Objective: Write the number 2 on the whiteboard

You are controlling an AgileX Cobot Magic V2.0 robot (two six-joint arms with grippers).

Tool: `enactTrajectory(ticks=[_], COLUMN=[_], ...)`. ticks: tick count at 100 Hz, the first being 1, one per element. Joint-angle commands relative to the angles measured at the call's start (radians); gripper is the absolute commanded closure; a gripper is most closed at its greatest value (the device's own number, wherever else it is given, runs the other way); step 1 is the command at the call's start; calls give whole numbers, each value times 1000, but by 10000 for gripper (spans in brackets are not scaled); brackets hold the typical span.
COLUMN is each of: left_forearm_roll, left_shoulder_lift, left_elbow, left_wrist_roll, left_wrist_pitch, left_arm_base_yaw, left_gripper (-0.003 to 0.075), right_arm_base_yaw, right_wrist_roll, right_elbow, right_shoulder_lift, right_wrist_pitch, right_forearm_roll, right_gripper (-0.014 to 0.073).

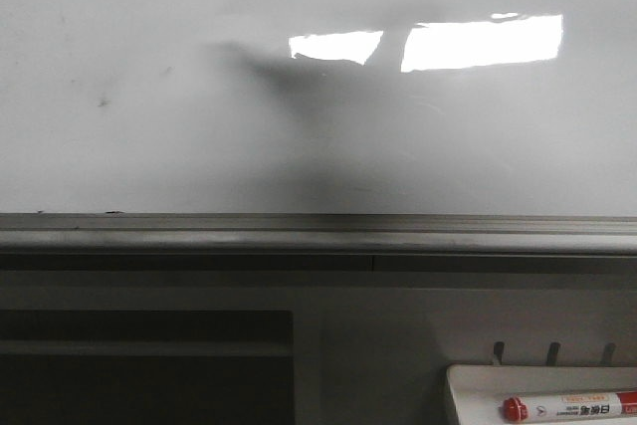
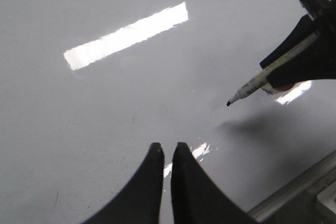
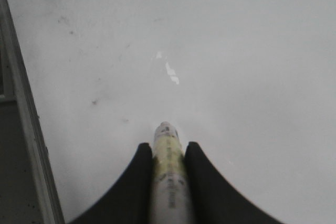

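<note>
Your right gripper (image 3: pixel 168 150) clamps a marker (image 3: pixel 168 177) over the bare whiteboard (image 1: pixel 149 126), while your left gripper (image 2: pixel 167 153) sits nearly closed, holding nothing.

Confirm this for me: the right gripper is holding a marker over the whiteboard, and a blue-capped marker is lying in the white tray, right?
Not quite. The marker in the white tray has a red cap, as the front view shows. The right gripper does hold a marker over the whiteboard.

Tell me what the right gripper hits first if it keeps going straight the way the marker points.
The whiteboard. The right gripper holds a marker whose tip aims at bare board, with nothing between; the remaining gap is unclear.
</note>
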Motion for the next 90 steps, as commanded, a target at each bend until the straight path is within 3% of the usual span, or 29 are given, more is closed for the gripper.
enactTrajectory(ticks=[1, 47, 90], left_forearm_roll=[-42, -62, -64], left_shoulder_lift=[-8, -13, -13], left_elbow=[-9, -9, -9], left_wrist_roll=[-15, -15, -15], left_wrist_pitch=[-70, -67, -67], left_arm_base_yaw=[11, 11, 11], left_gripper=[741, 741, 741], right_arm_base_yaw=[1, -9, -184], right_wrist_roll=[-14, -14, -14], right_elbow=[-38, -38, -42], right_shoulder_lift=[-3, 59, 37], right_wrist_pitch=[-93, -123, -74], right_forearm_roll=[-23, -60, -60], right_gripper=[643, 643, 643])
